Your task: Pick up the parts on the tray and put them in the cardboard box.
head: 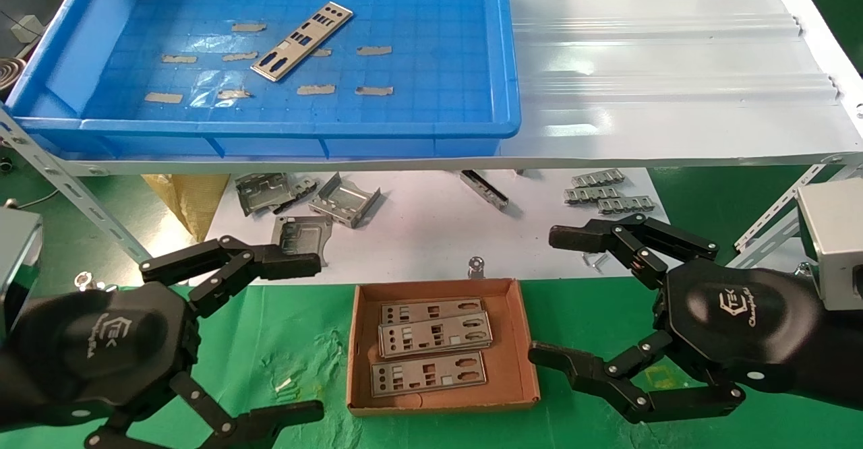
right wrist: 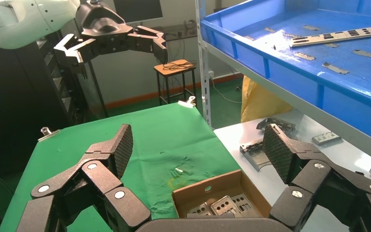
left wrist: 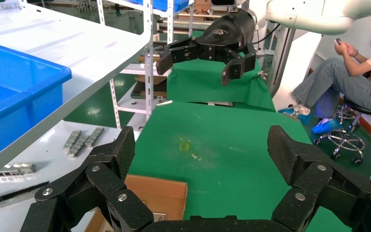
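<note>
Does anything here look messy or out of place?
Slightly. One plate lies at a slant in the blue tray, and the three plates in the cardboard box overlap unevenly. Grey brackets lie scattered on the lower shelf. Nothing looks spilled or damaged.

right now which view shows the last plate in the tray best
Head view: the plate lies whole and diagonal on the blue tray floor. Right wrist view shows it obliquely, farther off. Left wrist view shows only the tray's corner.
</note>
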### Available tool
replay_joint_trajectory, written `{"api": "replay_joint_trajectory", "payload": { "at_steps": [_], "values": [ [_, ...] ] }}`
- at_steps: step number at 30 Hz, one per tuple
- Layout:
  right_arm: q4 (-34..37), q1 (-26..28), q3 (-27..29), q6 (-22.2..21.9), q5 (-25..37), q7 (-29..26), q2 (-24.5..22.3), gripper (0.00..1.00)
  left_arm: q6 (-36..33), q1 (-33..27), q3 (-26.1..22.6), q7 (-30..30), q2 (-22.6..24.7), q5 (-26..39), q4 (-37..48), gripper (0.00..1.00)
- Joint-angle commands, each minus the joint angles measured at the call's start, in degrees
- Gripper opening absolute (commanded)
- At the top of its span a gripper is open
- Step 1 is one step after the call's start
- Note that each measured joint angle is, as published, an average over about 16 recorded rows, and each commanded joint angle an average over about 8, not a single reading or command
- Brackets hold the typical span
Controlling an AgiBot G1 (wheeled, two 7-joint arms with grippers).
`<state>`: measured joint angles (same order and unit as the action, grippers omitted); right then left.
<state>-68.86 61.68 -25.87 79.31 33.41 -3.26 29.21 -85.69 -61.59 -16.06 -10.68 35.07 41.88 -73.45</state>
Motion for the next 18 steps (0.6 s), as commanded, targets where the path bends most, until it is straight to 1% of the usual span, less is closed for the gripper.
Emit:
{"api": "replay_joint_trajectory", "payload": {
  "at_steps": [1, 18],
  "values": [
    [0.00, 0.00, 0.00, 0.00, 0.00, 0.00, 0.00, 1.00, 0.00, 0.00, 0.00, 0.00, 0.00, 0.00, 0.00, 1.00],
    [0.00, 0.00, 0.00, 0.00, 0.00, 0.00, 0.00, 1.00, 0.00, 0.00, 0.00, 0.00, 0.00, 0.00, 0.00, 1.00]
  ]
}}
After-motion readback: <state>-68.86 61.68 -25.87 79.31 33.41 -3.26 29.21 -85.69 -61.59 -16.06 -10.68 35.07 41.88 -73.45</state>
